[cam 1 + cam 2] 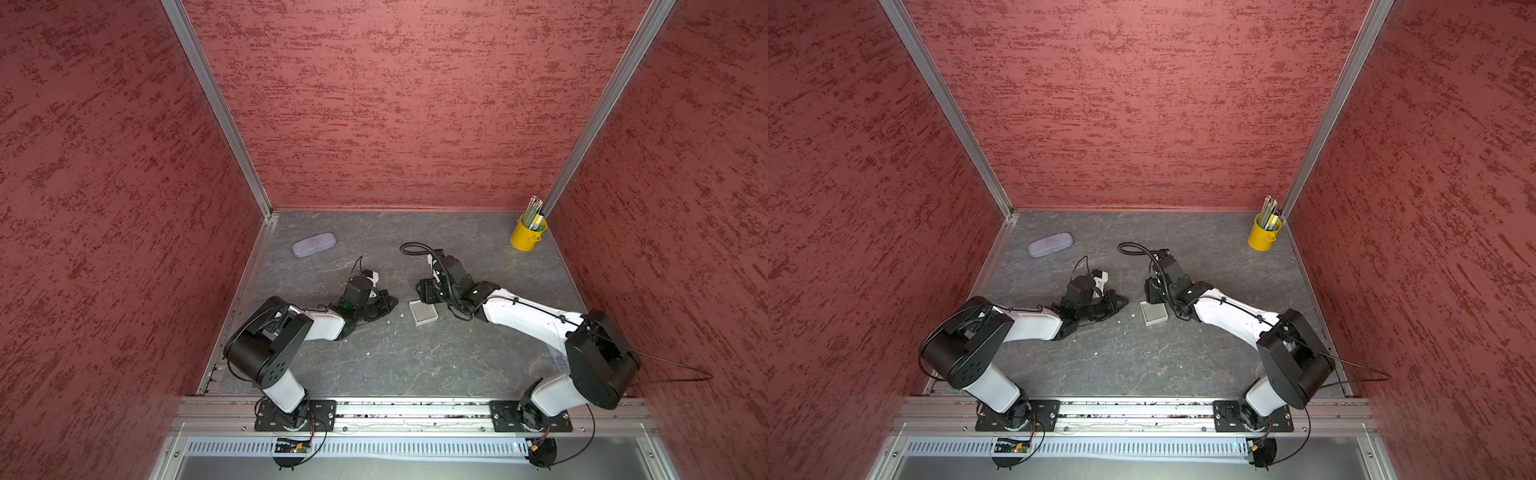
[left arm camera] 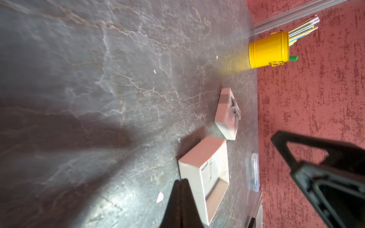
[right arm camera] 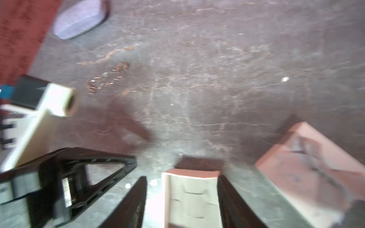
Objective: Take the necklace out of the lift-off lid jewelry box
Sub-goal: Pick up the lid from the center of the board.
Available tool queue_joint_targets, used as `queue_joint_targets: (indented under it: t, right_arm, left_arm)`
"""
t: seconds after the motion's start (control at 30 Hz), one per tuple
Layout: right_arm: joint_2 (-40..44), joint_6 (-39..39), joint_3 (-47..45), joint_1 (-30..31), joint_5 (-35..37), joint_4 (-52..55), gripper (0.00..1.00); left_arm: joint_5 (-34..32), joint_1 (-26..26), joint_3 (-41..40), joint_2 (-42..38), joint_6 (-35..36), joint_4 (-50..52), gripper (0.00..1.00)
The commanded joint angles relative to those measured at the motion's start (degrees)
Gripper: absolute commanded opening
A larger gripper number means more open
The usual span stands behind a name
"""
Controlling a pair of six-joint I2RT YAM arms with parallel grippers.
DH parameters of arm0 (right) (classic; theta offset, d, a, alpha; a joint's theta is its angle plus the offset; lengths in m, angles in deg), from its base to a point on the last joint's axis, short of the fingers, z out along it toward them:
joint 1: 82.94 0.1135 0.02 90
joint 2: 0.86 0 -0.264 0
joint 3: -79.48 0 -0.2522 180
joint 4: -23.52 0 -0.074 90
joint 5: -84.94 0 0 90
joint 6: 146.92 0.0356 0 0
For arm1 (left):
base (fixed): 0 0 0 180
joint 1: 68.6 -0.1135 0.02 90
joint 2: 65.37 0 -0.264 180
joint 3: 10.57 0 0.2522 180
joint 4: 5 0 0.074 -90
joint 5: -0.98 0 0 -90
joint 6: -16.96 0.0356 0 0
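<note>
Necklace (image 3: 107, 79) lies loose on the bench (image 1: 415, 365), outside the jewelry box (image 1: 423, 312). Task looks essentially done; only clearing the arms seems left.

Near centre: box open, insert bare. The right gripper (image 3: 182, 177) is open, jaws above it. The left gripper (image 2: 180, 183), just left, is closed on nothing. The lid (image 2: 228, 114) lies right of the box.

Farther left: the necklace, toward the glasses case (image 1: 313, 244). Far right: pencil pot (image 1: 525, 232). Nothing obstructs.

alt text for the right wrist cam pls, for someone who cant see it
The right gripper, jaws open, hovers above the lidless white jewelry box. The necklace lies loose on the grey table; the bow-printed lid sits beside the box, the left gripper opposite.
</note>
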Motion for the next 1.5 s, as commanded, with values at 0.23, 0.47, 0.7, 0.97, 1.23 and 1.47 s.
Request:
queue_joint_targets:
  t: [0.23, 0.47, 0.7, 0.97, 1.23, 1.47]
  right_arm:
    - [-9.8, -14.7, 11.4, -13.8, -7.5, 6.5, 0.77]
    - [-11.1, 3.7, 13.4, -18.4, -2.4, 13.4, 0.8]
    - [-4.3, 17.2, 1.7, -17.7, -4.3, 7.1, 0.83]
    - [-5.8, 21.0, -0.9, -14.3, -3.9, 3.8, 0.87]
    - [-9.7, 20.2, 1.9, -13.7, -0.6, 6.3, 0.89]
    - [-11.6, 18.9, 3.8, -13.8, 1.6, 7.8, 0.9]
  left_arm:
    - [-5.6, 5.6, 6.0, -1.8, 9.6, 12.7, 0.05]
    - [-12.2, 9.0, 16.2, -3.1, 23.1, 27.8, 0.12]
    - [-10.3, 8.3, 19.7, -0.8, 26.2, 27.8, 0.18]
    - [-8.3, 8.4, 27.9, 3.8, 30.1, 32.0, 0.21]
    - [-6.5, 9.4, 34.0, 8.0, 31.3, 33.4, 0.22]
    - [-5.8, 9.6, 34.7, 9.7, 30.9, 32.3, 0.22]
